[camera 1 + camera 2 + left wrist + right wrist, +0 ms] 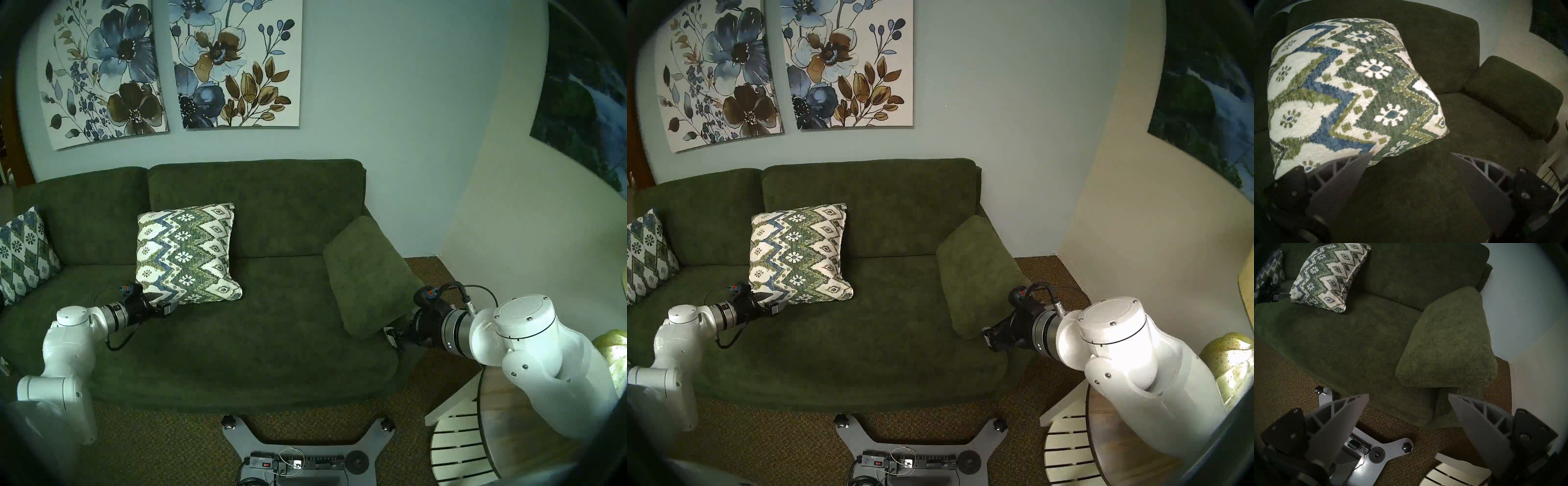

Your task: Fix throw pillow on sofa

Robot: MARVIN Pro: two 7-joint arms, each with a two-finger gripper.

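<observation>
The left gripper has its fingers spread wide and empty, one tip at the lower near edge of the throw pillow, the other over bare seat fabric; whether that tip touches the cloth cannot be told. In the head view the left gripper sits just below the pillow's lower left corner. The throw pillow, cream with green and blue zigzag bands, stands tilted near the middle of the sofa, its top leaning on the back cushions and its base on the long seat. The right gripper is also wide open and holds nothing, hanging above the sofa's front right corner and the carpet, well apart from the pillow. A plain green cushion leans at the sofa's right end, and a bluer patterned pillow sits at the left end. Two flower paintings hang on the wall behind.
</observation>
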